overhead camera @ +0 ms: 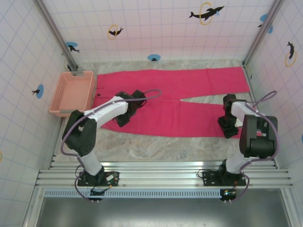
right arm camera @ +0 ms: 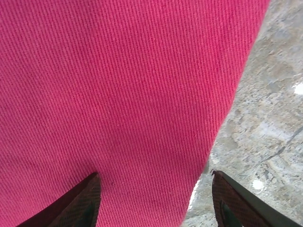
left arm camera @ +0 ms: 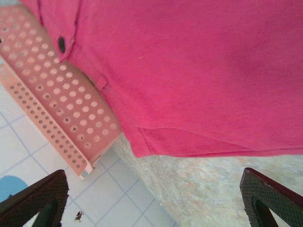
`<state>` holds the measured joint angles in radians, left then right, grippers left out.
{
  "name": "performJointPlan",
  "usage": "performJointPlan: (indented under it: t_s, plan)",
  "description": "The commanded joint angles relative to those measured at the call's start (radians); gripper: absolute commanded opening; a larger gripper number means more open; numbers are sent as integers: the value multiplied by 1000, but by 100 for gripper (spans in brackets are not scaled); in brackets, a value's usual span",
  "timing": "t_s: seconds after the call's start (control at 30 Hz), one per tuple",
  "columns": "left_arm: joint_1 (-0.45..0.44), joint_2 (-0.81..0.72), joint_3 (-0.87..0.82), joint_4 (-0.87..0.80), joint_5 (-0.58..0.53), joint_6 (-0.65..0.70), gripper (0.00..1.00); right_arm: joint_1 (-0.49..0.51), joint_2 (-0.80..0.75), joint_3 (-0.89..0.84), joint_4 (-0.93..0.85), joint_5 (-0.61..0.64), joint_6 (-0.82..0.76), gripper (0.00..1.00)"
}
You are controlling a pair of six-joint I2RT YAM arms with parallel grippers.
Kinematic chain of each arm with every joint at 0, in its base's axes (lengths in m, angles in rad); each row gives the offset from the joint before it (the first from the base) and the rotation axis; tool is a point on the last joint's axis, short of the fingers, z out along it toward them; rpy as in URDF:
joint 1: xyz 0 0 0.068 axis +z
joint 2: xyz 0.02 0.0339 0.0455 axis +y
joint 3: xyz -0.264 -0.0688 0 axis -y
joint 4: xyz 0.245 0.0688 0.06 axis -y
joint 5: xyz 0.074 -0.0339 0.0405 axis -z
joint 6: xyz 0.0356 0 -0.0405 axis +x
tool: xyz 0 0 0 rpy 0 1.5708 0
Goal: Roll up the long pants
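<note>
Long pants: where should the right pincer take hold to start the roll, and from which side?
Grip the near leg's cuff at the right end of the long pants. It lies flat, its free edge on the bare table, so probably come from the right, low, sliding under the hem. The right pincer, open, straddles that edge.

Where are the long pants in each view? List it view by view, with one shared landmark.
Top external: long pants spread across mid-table, waist by the basket at left.
Left wrist: upper right, waistband next to the basket.
Right wrist: left and centre, edge running down the right.
Shared landmark: the marbled tabletop.
</note>
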<state>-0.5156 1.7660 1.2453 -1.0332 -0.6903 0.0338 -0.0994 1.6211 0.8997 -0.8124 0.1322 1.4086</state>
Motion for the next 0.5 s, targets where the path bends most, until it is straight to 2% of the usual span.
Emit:
performJointPlan:
  t_s: [0.0, 0.17, 0.27, 0.37, 0.47]
  plan:
    - [-40, 56, 31, -156, -32, -54, 93, -8, 45, 21, -4, -23, -10, 60]
    - [-56, 55, -2, -195, 18, -52, 93, -15, 82, 35, 14, -47, -23, 43]
    - [-69, 65, -19, -207, 30, -66, 92, -25, 98, 46, 21, -57, -33, 38]
    - [-82, 103, -27, -207, 57, -60, 81, -33, 103, 62, 20, -60, -50, 29]
    - [-87, 154, -6, -217, 94, -71, 71, -45, 104, 73, 16, -61, -65, 29]
